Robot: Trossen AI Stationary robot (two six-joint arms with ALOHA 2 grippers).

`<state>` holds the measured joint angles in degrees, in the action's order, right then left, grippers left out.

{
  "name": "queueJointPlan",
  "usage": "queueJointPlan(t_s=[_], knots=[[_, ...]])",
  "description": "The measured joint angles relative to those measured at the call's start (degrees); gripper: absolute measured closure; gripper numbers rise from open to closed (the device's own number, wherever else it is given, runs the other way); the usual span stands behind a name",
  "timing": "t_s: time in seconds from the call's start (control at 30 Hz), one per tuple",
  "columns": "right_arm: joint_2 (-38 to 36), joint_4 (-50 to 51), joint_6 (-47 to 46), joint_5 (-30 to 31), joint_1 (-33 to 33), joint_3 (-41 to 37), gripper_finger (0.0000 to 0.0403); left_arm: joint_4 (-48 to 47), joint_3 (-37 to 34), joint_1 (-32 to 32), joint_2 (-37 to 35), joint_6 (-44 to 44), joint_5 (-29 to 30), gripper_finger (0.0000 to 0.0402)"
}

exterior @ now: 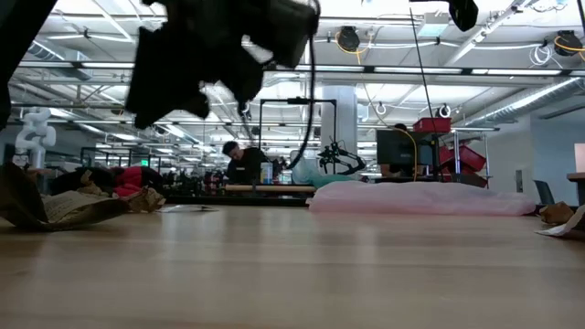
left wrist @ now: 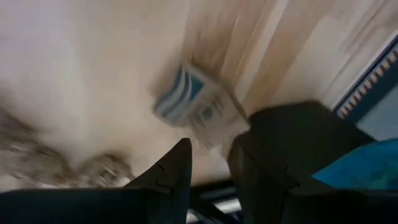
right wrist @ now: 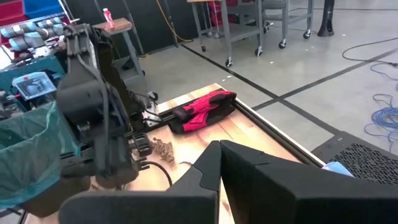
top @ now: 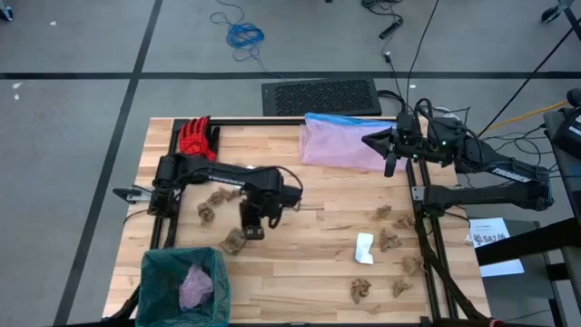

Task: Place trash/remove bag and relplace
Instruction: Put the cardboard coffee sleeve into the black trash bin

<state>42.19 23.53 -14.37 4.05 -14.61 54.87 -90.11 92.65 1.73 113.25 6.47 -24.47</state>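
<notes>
The teal-green bag lines a bin at the table's near left corner, and a pale purple wad lies inside it. Several crumpled brown paper pieces lie scattered on the wooden table, one just beside my left gripper. That gripper hangs open above the table, pointing steeply down; its wrist view shows a white packet with blue stripes ahead of the fingers. My right gripper is shut, raised over the right end of a pale pink bag at the far edge.
A red glove lies at the far left corner. Another white piece lies right of centre, with more brown paper pieces near the right edge and one toward the near edge. Bare wood lies around the table's middle.
</notes>
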Motion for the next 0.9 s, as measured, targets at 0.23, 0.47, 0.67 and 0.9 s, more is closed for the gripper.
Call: queueJointPlan(t_s=[0.23, 0.47, 0.67, 0.9], knots=[[0.00, 0.05, 0.25, 0.02, -0.02, 0.00, 0.0403, 1.92, -8.02, 1.02, -0.07, 2.52, -0.89, 0.0276], [0.00, 0.13, 0.48, 0.04, -0.02, 0.02, 0.0403, 11.34, -12.86, 1.01, -0.04, 3.52, -0.91, 0.0276], [0.00, 0.13, 0.48, 0.04, 0.00, 0.00, 0.0403, 16.04, -13.28, 0.92, -0.04, 0.66, -0.31, 0.0276], [0.00, 0.11, 0.48, 0.07, -0.02, 0.00, 0.0403, 18.28, -15.20, 0.97, -0.04, -2.14, -1.88, 0.0276]])
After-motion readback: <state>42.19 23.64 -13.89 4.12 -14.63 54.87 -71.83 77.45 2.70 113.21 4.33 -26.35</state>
